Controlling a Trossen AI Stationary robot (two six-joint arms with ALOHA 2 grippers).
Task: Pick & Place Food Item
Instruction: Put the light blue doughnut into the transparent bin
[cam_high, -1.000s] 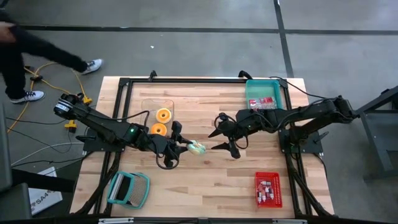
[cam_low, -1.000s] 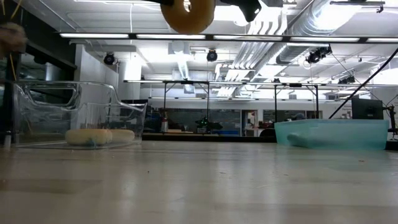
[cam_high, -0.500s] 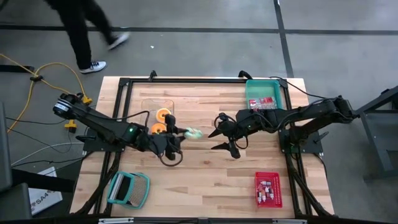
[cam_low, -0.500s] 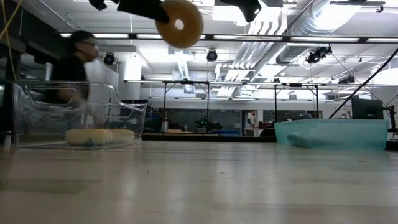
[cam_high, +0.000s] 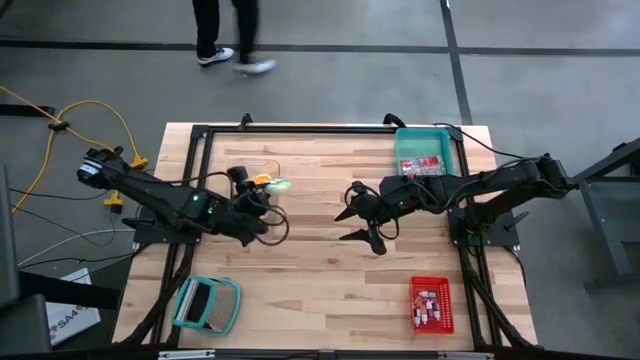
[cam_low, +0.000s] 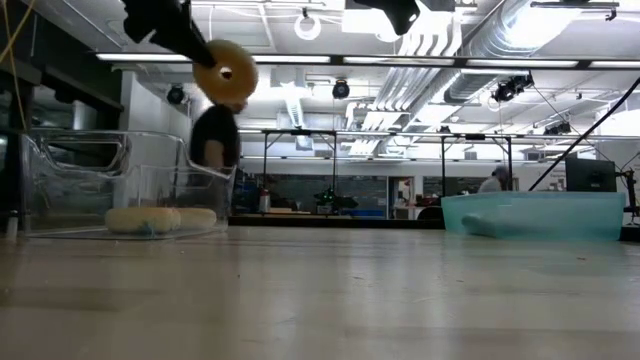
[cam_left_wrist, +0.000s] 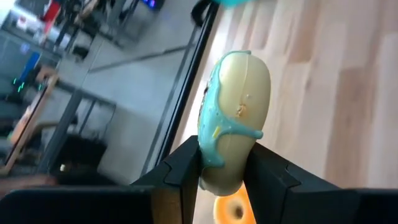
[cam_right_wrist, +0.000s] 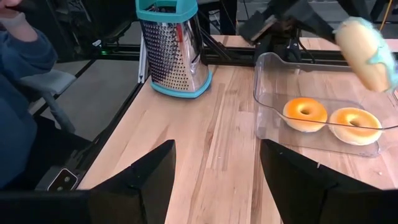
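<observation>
A donut with teal icing (cam_left_wrist: 233, 112) is in the air over the clear container (cam_right_wrist: 273, 81), with my left gripper (cam_left_wrist: 224, 171) shut on it. The high view shows that donut (cam_high: 279, 183) above the container's spot at the far left of the table. Two orange-glazed donuts (cam_right_wrist: 305, 114) (cam_right_wrist: 354, 124) lie flat on the container's floor. In the low view the held donut (cam_low: 225, 72) hangs high above the container (cam_low: 110, 185). My right gripper (cam_high: 345, 225) waits open over the table's middle, with nothing between its fingers. My left gripper pinches the donut's ring between its two fingers (cam_left_wrist: 183, 165), one on the iced face (cam_left_wrist: 208, 146) and one on the plain face. The fingers come slanting down from the table's left. The donut stands on edge, lifted clear above the container.
A steel grater with teal trim (cam_high: 207, 303) lies near the front left corner. A teal bin with red packets (cam_high: 428, 155) stands at the far right and a red basket (cam_high: 431, 305) at the near right. A person (cam_high: 225, 30) walks beyond the far edge.
My left gripper has swung from the table's middle toward the far left, rolling its wrist, and carried the donut over the clear container. The donut stays clear of the table and has turned with the wrist. A person has walked past the far side.
</observation>
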